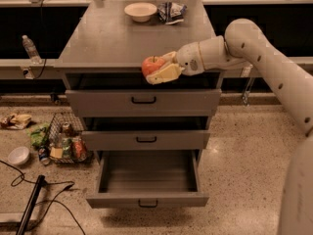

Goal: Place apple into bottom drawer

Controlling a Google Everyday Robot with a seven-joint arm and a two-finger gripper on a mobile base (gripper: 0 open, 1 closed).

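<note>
Now the gripper [159, 69] pinches the apple [151, 64] at the front edge of the cabinet top [112, 38], so this is the carry step. The bottom drawer [146, 199] stands open at 6 o'clock below. The next move likely calls for a reach further out, then a descent into its box, then release.

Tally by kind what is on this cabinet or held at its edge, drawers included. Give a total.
Drawers: 3 (top drawer, middle drawer, bottom drawer)
Cream bowl: 1, on the cabinet top
Crumpled bag: 1
Apple: 1, in the gripper at the front edge
Total: 6
</note>
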